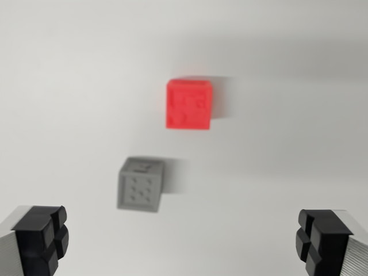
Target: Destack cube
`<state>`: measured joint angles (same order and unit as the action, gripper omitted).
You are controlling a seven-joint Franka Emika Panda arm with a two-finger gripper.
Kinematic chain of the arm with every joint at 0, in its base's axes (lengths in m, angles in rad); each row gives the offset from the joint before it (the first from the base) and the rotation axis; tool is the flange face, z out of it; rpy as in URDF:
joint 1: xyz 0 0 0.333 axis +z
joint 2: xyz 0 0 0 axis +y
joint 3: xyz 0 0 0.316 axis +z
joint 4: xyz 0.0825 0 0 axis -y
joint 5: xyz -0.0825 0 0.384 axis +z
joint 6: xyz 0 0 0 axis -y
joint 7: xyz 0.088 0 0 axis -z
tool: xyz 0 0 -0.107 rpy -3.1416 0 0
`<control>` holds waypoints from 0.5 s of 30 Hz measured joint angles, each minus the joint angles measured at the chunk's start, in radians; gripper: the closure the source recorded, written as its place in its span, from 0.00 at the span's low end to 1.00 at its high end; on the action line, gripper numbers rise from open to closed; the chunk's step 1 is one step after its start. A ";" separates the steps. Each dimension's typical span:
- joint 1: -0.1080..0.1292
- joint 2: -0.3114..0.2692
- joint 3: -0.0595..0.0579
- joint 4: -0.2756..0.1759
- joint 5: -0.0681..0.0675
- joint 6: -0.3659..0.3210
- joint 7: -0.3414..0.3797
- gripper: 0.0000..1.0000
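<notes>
the hand [183, 241] gapes wide, empty, above separate grey cube [140, 185] and red cube [190, 104].

the whole wrist view is smeared by motion blur. raised marks on the red cube [190, 104] are faint, but those on the grey cube [141, 184] can be made out. both gripper fingers [40, 238] are cut off by the bottom corners.

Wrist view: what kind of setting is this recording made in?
Probably a lab tabletop test setup. A plain white surface holds only a red cube and a grey cube, standing apart. The robot's black fingers are spread wide at the frame's lower corners.
</notes>
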<state>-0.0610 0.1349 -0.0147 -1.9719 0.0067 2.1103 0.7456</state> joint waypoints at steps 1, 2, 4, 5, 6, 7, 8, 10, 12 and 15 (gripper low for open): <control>0.000 -0.002 0.000 0.003 0.000 -0.004 0.000 0.00; 0.000 -0.003 0.000 0.005 0.000 -0.008 0.000 0.00; 0.000 -0.006 0.000 0.009 0.000 -0.015 0.000 0.00; 0.000 -0.006 0.000 0.010 0.000 -0.016 0.000 0.00; 0.000 -0.007 0.000 0.011 0.000 -0.018 0.000 0.00; 0.000 -0.008 0.000 0.012 0.000 -0.021 0.000 0.00; 0.000 -0.008 0.000 0.014 0.000 -0.023 0.000 0.00; 0.000 -0.009 0.000 0.015 0.000 -0.025 0.000 0.00; 0.000 -0.009 0.000 0.015 0.000 -0.025 0.000 0.00; 0.000 -0.008 0.000 0.015 0.000 -0.025 0.000 0.00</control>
<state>-0.0610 0.1269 -0.0148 -1.9566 0.0066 2.0851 0.7456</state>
